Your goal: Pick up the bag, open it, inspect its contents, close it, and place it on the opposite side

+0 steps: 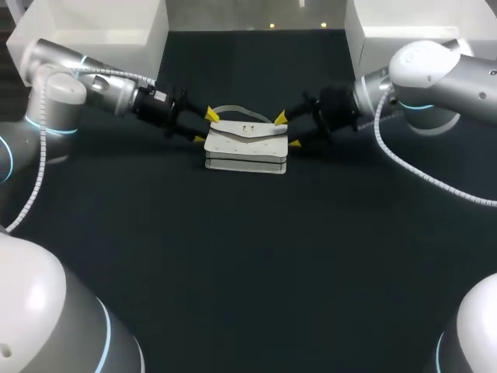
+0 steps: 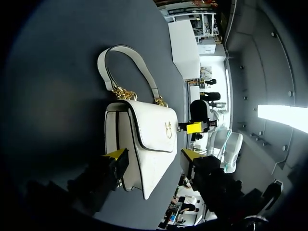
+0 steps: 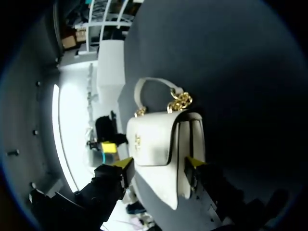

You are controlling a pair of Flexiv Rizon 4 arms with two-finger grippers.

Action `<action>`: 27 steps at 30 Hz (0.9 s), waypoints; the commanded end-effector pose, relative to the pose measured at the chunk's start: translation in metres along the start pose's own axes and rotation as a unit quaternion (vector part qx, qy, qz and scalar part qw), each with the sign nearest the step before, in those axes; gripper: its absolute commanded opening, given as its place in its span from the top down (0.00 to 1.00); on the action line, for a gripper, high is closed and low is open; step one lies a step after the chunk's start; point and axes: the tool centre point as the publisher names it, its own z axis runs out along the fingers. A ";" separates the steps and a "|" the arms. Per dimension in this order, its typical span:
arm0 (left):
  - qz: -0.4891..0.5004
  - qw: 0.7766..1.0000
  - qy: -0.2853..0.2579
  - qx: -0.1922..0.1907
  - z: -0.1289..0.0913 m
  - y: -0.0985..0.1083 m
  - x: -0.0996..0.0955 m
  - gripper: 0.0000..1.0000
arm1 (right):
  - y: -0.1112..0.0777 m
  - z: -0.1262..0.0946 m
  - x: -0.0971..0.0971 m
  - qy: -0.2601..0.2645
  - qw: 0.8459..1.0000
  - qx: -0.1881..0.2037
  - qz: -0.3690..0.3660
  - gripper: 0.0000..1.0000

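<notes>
The white handbag (image 1: pixel 246 148) is lying on its back toward the far middle of the dark tabletop (image 1: pixel 248 264), its flap (image 2: pixel 155 130) lying shut; the left gripper (image 1: pixel 206 127) and right gripper (image 1: pixel 287 130) are bracketing its two ends, jaws spread wide and holding nothing; it is looking light, semi-stiff and probably slippery, so pinching the ends or hooking the strap (image 2: pixel 126 60) is looking safest.
</notes>
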 end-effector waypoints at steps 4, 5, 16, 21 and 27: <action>-0.006 1.000 0.018 -0.001 0.006 -0.010 -0.005 0.38 | 0.003 0.003 -0.002 0.020 1.000 0.007 -0.001 0.31; -0.005 1.000 0.017 0.001 0.007 -0.010 -0.005 0.38 | 0.003 0.003 -0.001 0.023 1.000 0.007 -0.001 0.31; -0.016 1.000 0.016 0.005 0.013 -0.013 -0.014 0.40 | 0.002 0.012 -0.004 0.035 0.999 0.012 0.007 0.43; -0.022 1.000 0.014 0.013 0.014 -0.015 -0.018 0.42 | 0.002 0.018 -0.007 0.033 0.999 0.016 0.012 0.43; -0.025 0.999 0.015 0.017 0.014 -0.016 -0.019 0.54 | 0.002 0.019 -0.006 0.035 0.999 0.017 0.012 0.52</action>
